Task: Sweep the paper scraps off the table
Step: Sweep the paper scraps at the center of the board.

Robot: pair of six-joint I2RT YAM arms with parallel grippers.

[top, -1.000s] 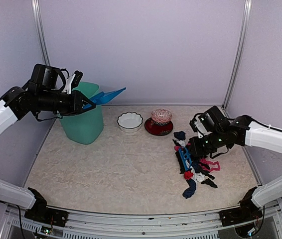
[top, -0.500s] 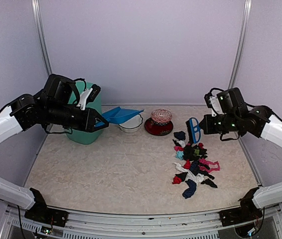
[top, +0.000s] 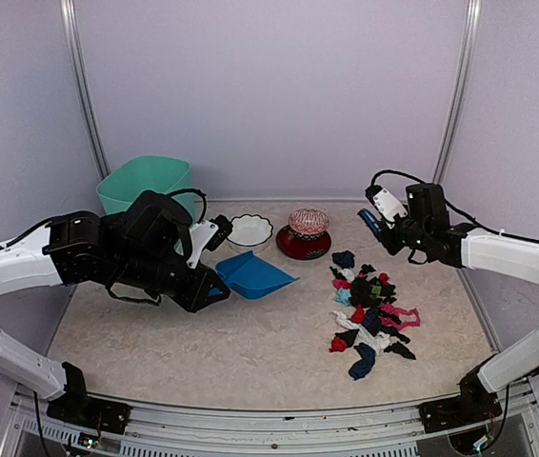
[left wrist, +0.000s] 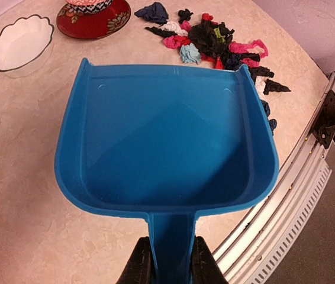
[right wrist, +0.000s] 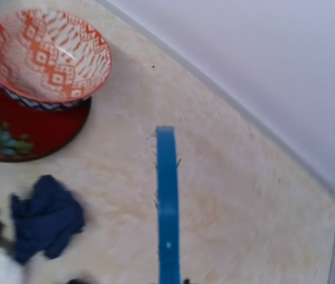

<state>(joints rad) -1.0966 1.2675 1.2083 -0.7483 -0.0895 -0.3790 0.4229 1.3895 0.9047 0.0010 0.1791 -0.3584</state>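
The scraps [top: 372,309] were seen right of the dustpan [left wrist: 167,142], clamped in the left gripper [left wrist: 167,263], and lower in frame than the brush [right wrist: 167,201], clamped in the right gripper [top: 382,214].

Lab robot cell: white wall panels [top: 269,95], metal frame posts [top: 454,95].

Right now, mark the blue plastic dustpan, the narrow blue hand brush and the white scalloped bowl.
blue plastic dustpan [left wrist: 167,136]: left wrist view, middle of its pan floor.
narrow blue hand brush [right wrist: 167,195]: right wrist view, its blue back.
white scalloped bowl [top: 249,231]: top view, its inside.
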